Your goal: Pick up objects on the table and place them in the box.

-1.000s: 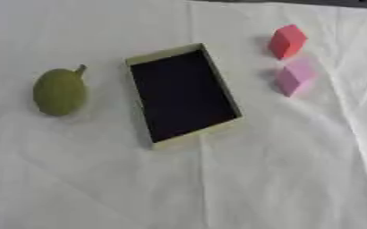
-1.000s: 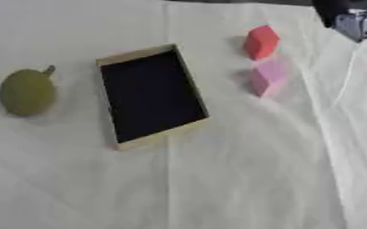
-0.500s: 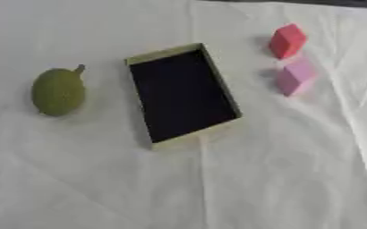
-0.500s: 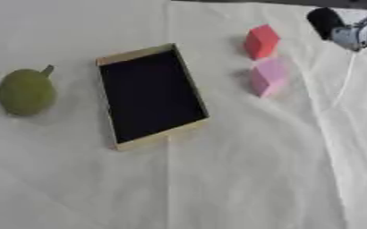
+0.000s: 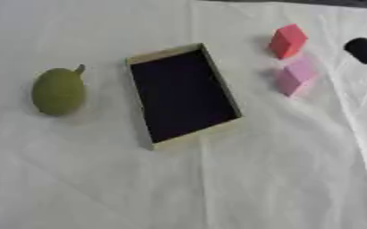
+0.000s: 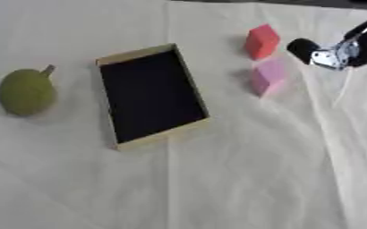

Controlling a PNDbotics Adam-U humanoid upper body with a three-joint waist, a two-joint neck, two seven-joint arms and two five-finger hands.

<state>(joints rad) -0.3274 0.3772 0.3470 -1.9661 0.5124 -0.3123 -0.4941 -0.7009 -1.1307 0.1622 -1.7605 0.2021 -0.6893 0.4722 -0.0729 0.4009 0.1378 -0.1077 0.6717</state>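
Presently, status by item:

Right hand: the robot's right hand [image 6: 337, 52] enters at the upper right edge; only a dark rounded fingertip, a silver joint and part of a black finger show. Its fingers are spread wide.

Left hand: absent from both views.

Key relation: the red cube-shaped block [image 6: 262, 41] lies just to the left of the visible fingertip, close but apart from it. The pale pink cube-shaped block [image 6: 267, 76] lies below and to the left of the fingertip, touching or almost touching the red block; which of the two cannot be told.

Long axis: neither block has a marked long axis; both sit turned so that a corner faces the camera.

Nearer hand: the right hand, judged the one to work here, probably on the red block first.

Box: the shallow rectangular box with tan rim and dark floor [image 5: 142, 58] lies well to the left of the fingers, past both blocks, its long axis tilted and running away from the robot. It holds nothing.

Other object: the olive-green pear-shaped fruit with a short stem [image 5: 58, 91] lies farthest left of the fingers, beyond the box.

Surface: the white wrinkled cloth [image 5: 218, 188] covers the table.

Obstruction: nothing stands between fingertip and red block; the pink block's closeness may hamper finger placement.
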